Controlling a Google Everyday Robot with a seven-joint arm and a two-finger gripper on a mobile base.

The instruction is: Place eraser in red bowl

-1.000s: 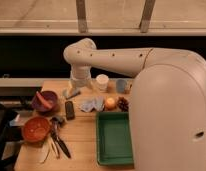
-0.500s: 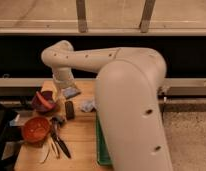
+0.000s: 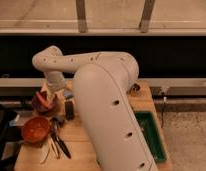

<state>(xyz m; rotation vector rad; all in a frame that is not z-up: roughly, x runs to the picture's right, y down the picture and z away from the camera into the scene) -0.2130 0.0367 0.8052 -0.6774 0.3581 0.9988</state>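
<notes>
The eraser (image 3: 69, 109) is a small dark block standing on the wooden table (image 3: 81, 145), just left of my arm's big white link. The red bowl (image 3: 36, 128) sits at the table's front left, its inside plain and empty. My gripper (image 3: 50, 94) hangs from the bent wrist at the table's back left, over the purple-maroon bowl (image 3: 43, 102). It is to the left of the eraser, a little behind it and apart from it. It is farther back than the red bowl.
A black-handled scissors-like tool (image 3: 59, 140) lies to the right of the red bowl, and a pale utensil (image 3: 44, 152) lies in front of the bowl. A green tray (image 3: 155, 134) sits at the table's right side. My arm's wide white link (image 3: 111, 115) covers the table's middle.
The arm has swung further left and its big link now hides more of the table's middle. The gripper has come down over the purple-maroon bowl. The eraser and red bowl have not moved.
</notes>
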